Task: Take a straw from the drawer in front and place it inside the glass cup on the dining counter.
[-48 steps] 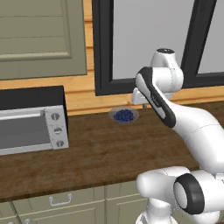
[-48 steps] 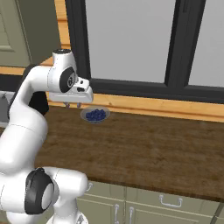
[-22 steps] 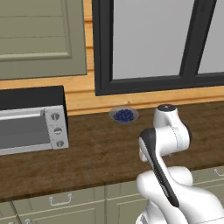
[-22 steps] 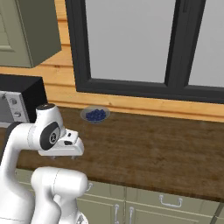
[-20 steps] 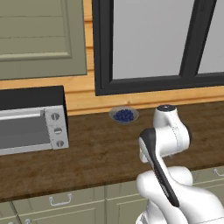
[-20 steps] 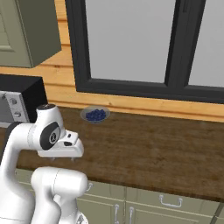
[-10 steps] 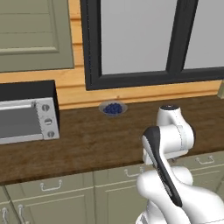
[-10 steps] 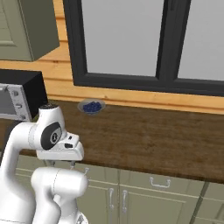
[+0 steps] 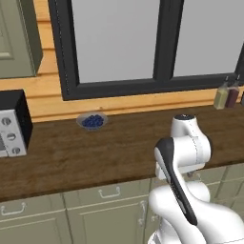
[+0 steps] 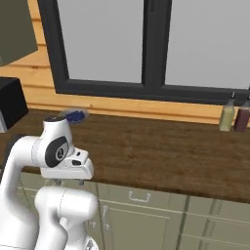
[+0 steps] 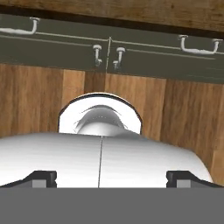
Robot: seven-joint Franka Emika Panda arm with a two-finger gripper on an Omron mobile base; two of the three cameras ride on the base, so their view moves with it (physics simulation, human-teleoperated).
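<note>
Hand view: gripper (image 11: 111, 177) spread wide and empty above the floor, drawer (image 11: 197, 43) fronts just beyond the worktop (image 9: 109, 152) edge.

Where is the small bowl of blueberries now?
The bowl of blueberries sits at the back of the wooden worktop, below the window, right of the toaster oven.

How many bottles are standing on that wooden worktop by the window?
2: a pale yellowish bottle and a dark reddish bottle side by side at the worktop's far right. Others may be out of frame.

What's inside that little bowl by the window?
The small bowl on the wooden worktop holds dark blue pieces, maybe berries. Its rim hides whatever lies underneath them.
</note>
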